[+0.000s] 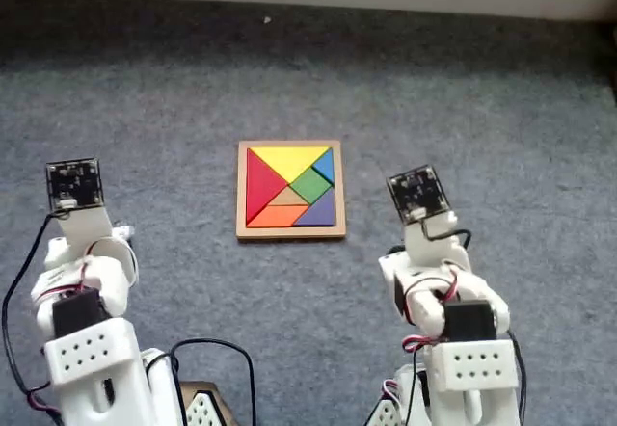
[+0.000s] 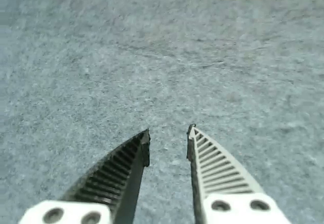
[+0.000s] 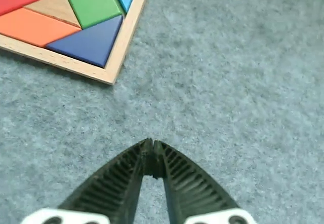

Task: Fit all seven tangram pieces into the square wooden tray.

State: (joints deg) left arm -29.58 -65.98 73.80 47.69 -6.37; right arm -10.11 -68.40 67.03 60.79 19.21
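Seven tangram pieces sitting snug in the wooden tray
Left gripper is hovering over the grey carpet with its tips partly apart, gripping nothing; the tray is lying between the two arms; right gripper is hanging pinched closed and empty, near the tray's corner.

A grey, carpet-like surface is stretching across the high view, right up to the pale wall along the top edge of the frame. The square wooden tray is lying flat on it, just above the frame's centre, with its sides running parallel to the frame's edges. A black cable is looping over the surface at the lower left.
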